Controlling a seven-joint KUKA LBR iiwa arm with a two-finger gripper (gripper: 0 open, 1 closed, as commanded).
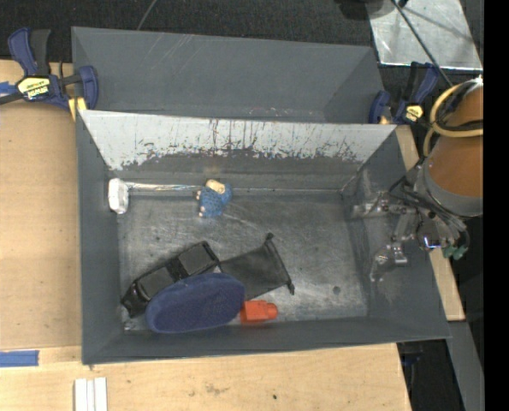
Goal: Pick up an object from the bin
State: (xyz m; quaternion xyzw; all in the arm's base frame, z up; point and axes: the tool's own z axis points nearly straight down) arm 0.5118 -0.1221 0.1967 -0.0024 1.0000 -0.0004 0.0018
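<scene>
The hand (389,245), spread or pressed together I cannot tell, hangs by the right wall of the bin (237,135), well apart from the small orange block (258,312) at the front wall, probably light and rigid, best pinched across its narrow sides.

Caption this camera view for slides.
Claw by right wall of bin, apart from the blue oval pad and orange piece.
</scene>
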